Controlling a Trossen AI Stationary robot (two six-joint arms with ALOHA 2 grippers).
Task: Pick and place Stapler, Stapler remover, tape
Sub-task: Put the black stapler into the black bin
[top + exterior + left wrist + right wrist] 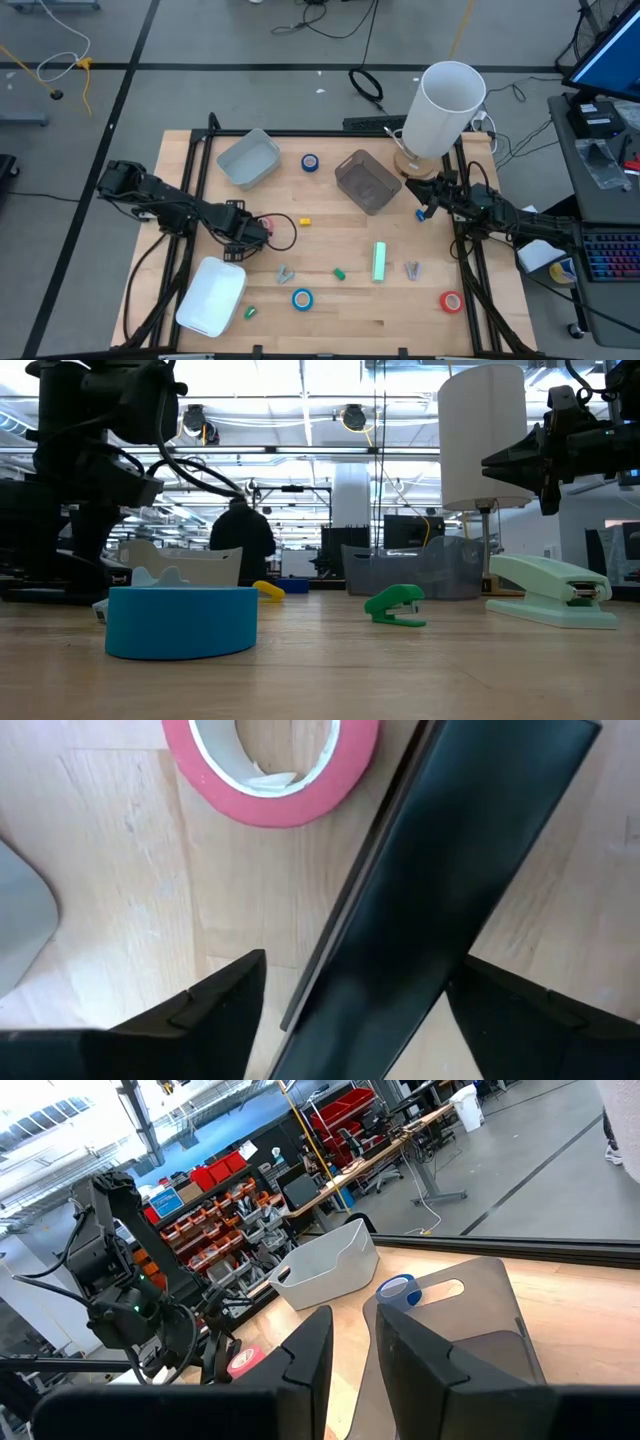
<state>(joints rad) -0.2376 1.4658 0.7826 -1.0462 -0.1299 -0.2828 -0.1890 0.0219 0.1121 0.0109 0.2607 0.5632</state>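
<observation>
left hand (262,229) low over the tabletop (330,310), fingers (200,1020) spread apart, a long black object between them. red tape (281,232) lying flat just ahead of the fingertips, not yet straddled. looks light and stiff, a hard ring with a slick outer band and a pale core; likely slides if nudged on bare wood. best bet: one finger into the core, one outside, pinching the wall, or squeezing straight across the rim. right hand (428,208) waiting off beside the dark bin (366,182), fingers close together but not touching, empty.
</observation>
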